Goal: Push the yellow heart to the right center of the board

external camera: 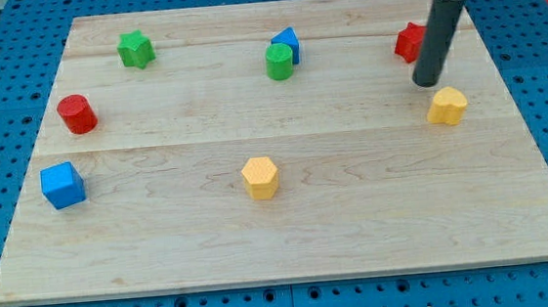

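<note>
The yellow heart (447, 107) lies near the right edge of the wooden board (164, 250), about mid-height. My tip (427, 84) rests on the board just up and to the left of the heart, very close to it; I cannot tell whether they touch. The dark rod rises from the tip toward the view's top right. A red block (407, 42) sits just left of the rod, partly hidden by it, so its shape is unclear.
A yellow hexagon (260, 178) lies at bottom centre. A green cylinder (280, 62) touches a blue block (288, 42) at top centre. A green star (135, 50) is at top left, a red cylinder (77, 113) and a blue cube (63, 185) at left.
</note>
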{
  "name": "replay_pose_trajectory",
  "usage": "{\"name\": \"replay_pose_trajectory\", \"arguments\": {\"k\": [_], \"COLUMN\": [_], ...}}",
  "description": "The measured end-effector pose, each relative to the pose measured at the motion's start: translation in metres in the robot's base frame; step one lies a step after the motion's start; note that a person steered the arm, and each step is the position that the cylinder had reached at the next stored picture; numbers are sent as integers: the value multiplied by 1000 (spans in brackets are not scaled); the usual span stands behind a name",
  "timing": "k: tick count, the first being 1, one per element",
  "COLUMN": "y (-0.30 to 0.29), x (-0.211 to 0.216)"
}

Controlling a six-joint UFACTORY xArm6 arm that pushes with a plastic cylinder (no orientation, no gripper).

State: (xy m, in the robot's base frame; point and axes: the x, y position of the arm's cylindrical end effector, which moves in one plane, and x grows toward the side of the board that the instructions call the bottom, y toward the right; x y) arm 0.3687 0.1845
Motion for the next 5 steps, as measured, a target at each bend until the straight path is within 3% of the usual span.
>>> {"name": "replay_pose_trajectory", "arguments": {"k": [5], "y": [-6], "x": [-15]}}
